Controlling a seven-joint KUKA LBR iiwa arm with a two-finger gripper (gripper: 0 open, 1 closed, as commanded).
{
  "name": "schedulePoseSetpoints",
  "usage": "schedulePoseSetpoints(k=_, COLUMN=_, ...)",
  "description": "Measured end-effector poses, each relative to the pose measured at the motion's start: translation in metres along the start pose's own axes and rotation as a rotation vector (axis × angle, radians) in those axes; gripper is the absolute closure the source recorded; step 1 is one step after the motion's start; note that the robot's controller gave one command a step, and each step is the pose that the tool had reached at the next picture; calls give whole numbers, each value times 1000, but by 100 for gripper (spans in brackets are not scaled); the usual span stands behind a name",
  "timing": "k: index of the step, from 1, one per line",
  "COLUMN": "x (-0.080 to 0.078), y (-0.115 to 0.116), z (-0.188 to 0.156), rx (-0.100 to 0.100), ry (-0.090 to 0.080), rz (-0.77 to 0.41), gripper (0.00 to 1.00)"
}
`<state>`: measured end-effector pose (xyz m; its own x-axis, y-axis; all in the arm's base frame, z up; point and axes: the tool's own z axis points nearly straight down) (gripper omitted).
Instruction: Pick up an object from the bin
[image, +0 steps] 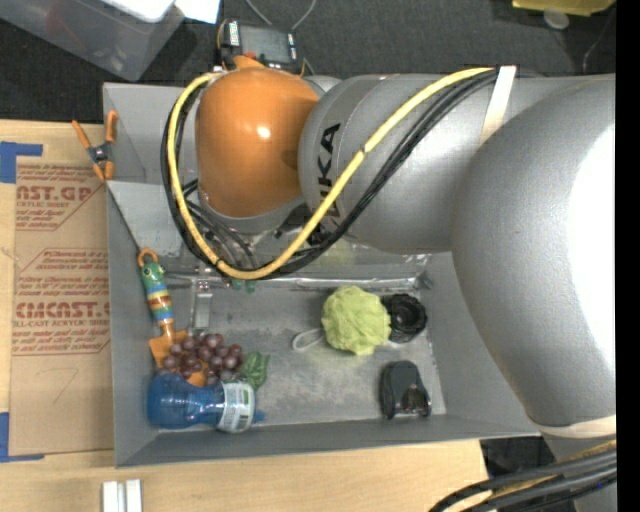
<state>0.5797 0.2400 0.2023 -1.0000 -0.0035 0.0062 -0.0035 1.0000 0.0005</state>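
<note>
Gripper (203, 292) hangs beneath the arm's orange cover (250, 140); whether it is wide or narrow cannot be told. It is over the back part of the bin, well behind a bunch of purple grapes (205, 355). A blue bottle (190, 404) touches the grapes from below, a striped toy (155, 290) lies to their upper left, and a green sponge ball (355, 320) sits well to their right.
</note>
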Motion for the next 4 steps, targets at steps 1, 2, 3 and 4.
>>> schedulePoseSetpoints(k=1, x=-2, y=-1, z=-5, rx=-2, ry=-8, rz=3, gripper=0)
schedulePoseSetpoints(k=2, x=17, y=-14, z=103, rx=0, ry=-7, rz=-337, gripper=0)
schedulePoseSetpoints(k=3, x=24, y=-24, z=45, rx=-2, ry=-18, rz=-431, gripper=0)
schedulePoseSetpoints(k=4, x=21, y=-21, z=103, rx=-2, ry=-3, rz=-449, gripper=0)
